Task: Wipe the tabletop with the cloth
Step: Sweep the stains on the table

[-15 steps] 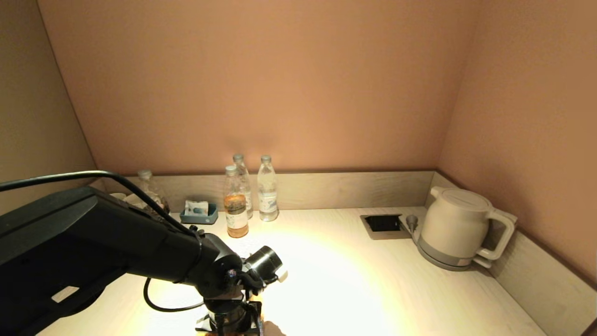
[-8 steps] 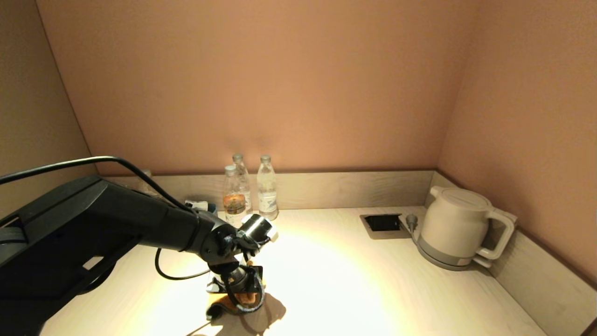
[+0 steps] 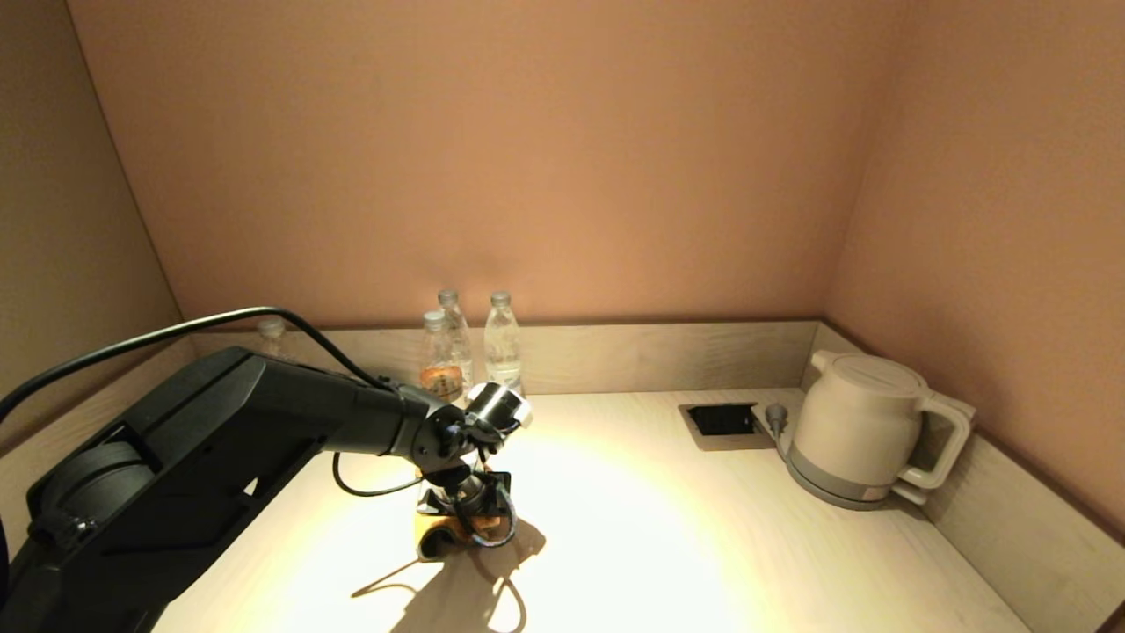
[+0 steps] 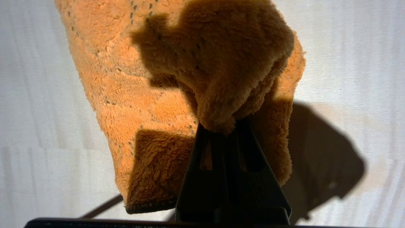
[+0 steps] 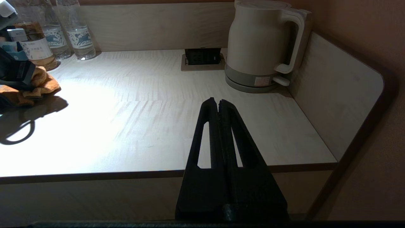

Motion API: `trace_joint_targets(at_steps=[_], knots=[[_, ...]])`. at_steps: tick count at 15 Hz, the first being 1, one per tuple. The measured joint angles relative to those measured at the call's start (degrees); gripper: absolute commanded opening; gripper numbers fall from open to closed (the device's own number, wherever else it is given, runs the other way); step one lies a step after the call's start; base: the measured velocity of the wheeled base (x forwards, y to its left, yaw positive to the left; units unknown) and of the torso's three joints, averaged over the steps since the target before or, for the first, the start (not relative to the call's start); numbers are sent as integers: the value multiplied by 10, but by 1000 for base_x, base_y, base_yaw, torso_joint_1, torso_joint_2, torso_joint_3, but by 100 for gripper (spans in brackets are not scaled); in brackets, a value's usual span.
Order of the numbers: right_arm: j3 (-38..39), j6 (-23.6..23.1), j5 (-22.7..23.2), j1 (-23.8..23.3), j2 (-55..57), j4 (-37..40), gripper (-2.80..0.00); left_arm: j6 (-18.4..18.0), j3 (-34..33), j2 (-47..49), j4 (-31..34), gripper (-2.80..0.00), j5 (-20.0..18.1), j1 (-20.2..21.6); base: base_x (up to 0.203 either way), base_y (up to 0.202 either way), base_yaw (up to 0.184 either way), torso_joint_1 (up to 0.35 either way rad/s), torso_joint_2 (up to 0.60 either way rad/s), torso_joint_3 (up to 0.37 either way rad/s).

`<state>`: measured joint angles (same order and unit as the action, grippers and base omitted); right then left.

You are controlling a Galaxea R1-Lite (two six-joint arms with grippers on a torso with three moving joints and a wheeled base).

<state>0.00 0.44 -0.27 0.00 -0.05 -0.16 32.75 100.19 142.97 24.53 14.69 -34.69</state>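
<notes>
Just in front of the bottles [image 3: 457, 352], the orange cloth [image 3: 439, 534] is pressed on the bench [image 3: 668, 536] by the left pincer [image 3: 466, 519], clenched on it.
It has been pushed from the near edge toward them: one stroke nearly done. The right pincer [image 5: 218, 103], closed and empty, is parked off the bench.

Orange cloth [image 4: 152, 95] — bunched on pale tabletop [image 3: 703, 545]

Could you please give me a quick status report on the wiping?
Left gripper shut on fluffy orange cloth, pressed to pale wooden tabletop. Right gripper shut, parked off the front edge. Clear plastic bottles close behind the cloth.
</notes>
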Motion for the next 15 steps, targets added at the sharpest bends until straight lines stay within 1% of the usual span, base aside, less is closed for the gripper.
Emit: trace_joint_targets(at_steps=[3, 6, 8, 13, 15], knots=[[0, 0, 0, 0, 0, 0, -280, -15, 34, 17, 6, -280, -3, -2, 0, 0, 0, 0, 0, 0], [0, 0, 0, 0, 0, 0, -280, -25, 75, 28, 26, -280, -15, -17, 0, 0, 0, 0, 0, 0], [0, 0, 0, 0, 0, 0, -280, -25, 93, 31, 36, -280, -32, -40, 0, 0, 0, 0, 0, 0], [0, 0, 0, 0, 0, 0, -280, -16, 100, 30, 39, -280, -35, -113, 0, 0, 0, 0, 0, 0], [0, 0, 0, 0, 0, 0, -280, -6, 97, 29, 47, -280, -41, -154, 0, 0, 0, 0, 0, 0]])
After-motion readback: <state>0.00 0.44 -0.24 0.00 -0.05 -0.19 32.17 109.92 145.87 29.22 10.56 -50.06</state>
